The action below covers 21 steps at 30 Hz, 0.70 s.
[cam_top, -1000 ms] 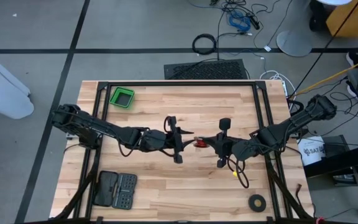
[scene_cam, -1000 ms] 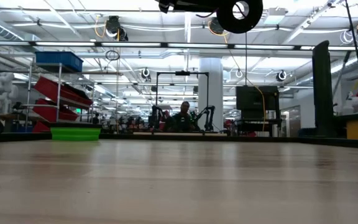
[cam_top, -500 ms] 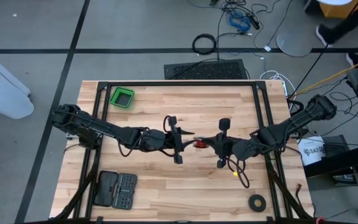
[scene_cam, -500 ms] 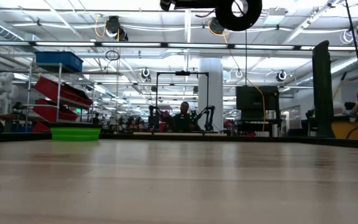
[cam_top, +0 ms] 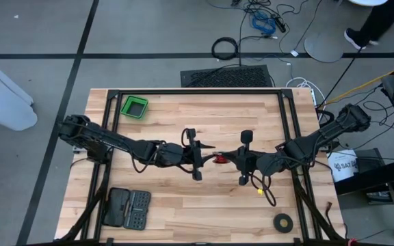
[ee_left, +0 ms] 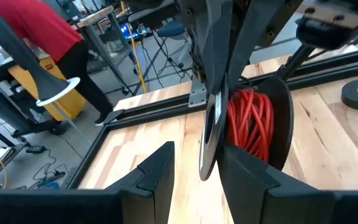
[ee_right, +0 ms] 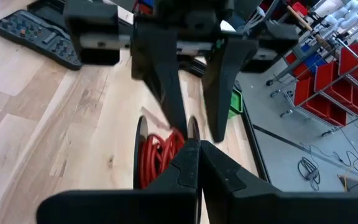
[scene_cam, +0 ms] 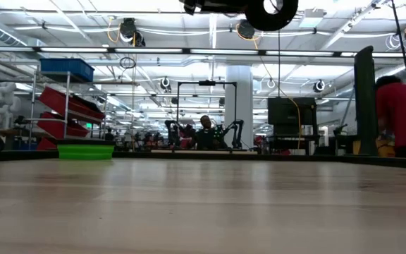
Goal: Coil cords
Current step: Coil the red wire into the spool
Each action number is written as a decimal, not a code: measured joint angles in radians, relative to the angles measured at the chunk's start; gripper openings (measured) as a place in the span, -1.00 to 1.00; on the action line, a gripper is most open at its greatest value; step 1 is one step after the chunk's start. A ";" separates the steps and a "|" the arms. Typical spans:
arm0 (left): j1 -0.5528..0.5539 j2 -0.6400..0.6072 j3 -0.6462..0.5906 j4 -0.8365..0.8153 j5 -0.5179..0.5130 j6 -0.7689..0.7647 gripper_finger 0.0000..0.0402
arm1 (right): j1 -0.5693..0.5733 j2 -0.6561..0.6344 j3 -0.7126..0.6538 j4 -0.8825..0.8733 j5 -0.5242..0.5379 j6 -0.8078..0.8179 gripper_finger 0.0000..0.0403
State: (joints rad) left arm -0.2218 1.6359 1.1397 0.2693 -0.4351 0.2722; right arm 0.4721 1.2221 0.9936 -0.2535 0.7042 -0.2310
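Above table centre, both arms meet, holding the cord off the wood between them.

Left gripper: fingers spread, one to each side of the spool flange in its wrist view; touching or just near, can't tell.

Cord: red coil wound between two dark discs, like a small spool. Judgement: light; the discs rigid, the windings soft and springy, likely to slip loose if squeezed across the coil. Grip the disc edge or the hub, not the strands.

Right gripper: fingers pressed together on the near disc edge in its wrist view.

Hard to read: any loose tail; the hub is hidden. Low view cuts the spool off at the frame top.
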 joint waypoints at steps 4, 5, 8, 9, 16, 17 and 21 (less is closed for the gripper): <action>0.002 0.049 0.000 0.064 0.000 0.030 -0.37 | 0.000 0.000 0.000 -0.001 -0.003 0.000 -1.00; 0.002 0.059 0.000 0.080 -0.001 0.035 -0.37 | 0.000 0.000 0.000 -0.001 -0.003 0.000 -1.00; 0.002 0.081 0.000 0.119 -0.033 0.058 -0.42 | 0.000 0.000 0.000 -0.002 -0.001 0.000 -1.00; 0.002 0.082 0.000 0.120 -0.041 0.065 -0.45 | 0.000 0.000 0.000 -0.004 0.001 0.001 -1.00; -0.002 0.081 0.000 0.130 -0.045 0.085 -0.86 | 0.000 0.000 0.000 -0.005 0.004 0.001 -1.00; -0.002 0.081 0.000 0.129 -0.044 0.085 -0.92 | 0.000 0.000 0.000 -0.005 0.006 0.001 -1.00; -0.002 0.081 -0.001 0.130 -0.044 0.089 -0.95 | 0.000 0.000 0.000 -0.008 0.005 0.000 -1.00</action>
State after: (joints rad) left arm -0.2237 1.7164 1.1389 0.3991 -0.4793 0.3615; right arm 0.4717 1.2217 0.9932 -0.2619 0.7091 -0.2312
